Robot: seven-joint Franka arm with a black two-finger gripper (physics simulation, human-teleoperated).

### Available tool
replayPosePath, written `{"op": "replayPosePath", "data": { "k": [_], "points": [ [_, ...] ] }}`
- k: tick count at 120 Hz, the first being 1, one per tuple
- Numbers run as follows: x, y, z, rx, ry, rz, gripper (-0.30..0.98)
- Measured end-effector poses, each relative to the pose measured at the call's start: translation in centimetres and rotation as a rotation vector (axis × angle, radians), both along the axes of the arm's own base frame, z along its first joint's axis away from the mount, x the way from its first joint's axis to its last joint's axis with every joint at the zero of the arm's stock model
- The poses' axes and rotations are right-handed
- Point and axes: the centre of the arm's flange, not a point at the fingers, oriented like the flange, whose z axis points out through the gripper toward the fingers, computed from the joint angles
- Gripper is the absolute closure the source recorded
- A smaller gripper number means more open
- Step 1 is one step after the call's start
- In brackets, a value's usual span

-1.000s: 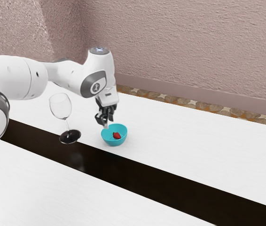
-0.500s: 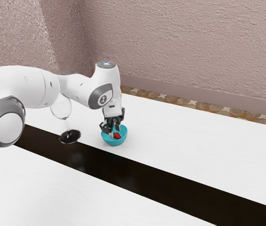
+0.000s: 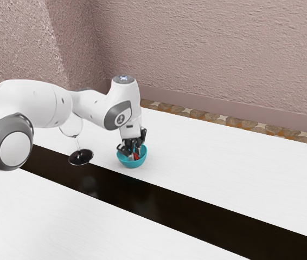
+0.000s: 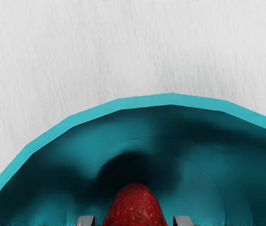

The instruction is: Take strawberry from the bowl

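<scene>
Wrist view: 1 strawberry (image 4: 135, 205), red, in turquoise bowl (image 4: 170, 99); bowl upright on white tabletop (image 4: 123, 47). 1 gripper (image 4: 134, 221), open, one tip each side of the fruit, small gap at both, no grip. Ext. view: same gripper down inside bowl; 1 wine glass (image 3: 81, 157), upright, apart from bowl. Status (est.): approach approx. done, fruit lined up betw. tips; remaining: close, lift clear of rim, carry out

Strawberry (image 4: 135, 207) in bowl (image 3: 132, 164) on table (image 3: 224, 168), glass (image 3: 81, 157) toward exterior view's left
</scene>
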Motion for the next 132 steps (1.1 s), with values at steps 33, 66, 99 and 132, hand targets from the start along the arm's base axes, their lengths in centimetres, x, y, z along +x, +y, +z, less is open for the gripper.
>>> {"op": "replayPosePath", "data": {
  "k": [33, 66, 99, 132],
  "points": [
    [-1.9, -2.2, 10.3, -0.016, -0.115, -0.029, 0.72],
    [-4.7, -18.2, 12.1, -0.066, -0.12, -0.219, 0.76],
    [-4.4, -21.2, 3.0, -0.07, -0.013, -0.228, 0.6],
    [-4.6, -20.1, 6.6, -0.068, -0.031, -0.173, 0.17]
  ]
}}
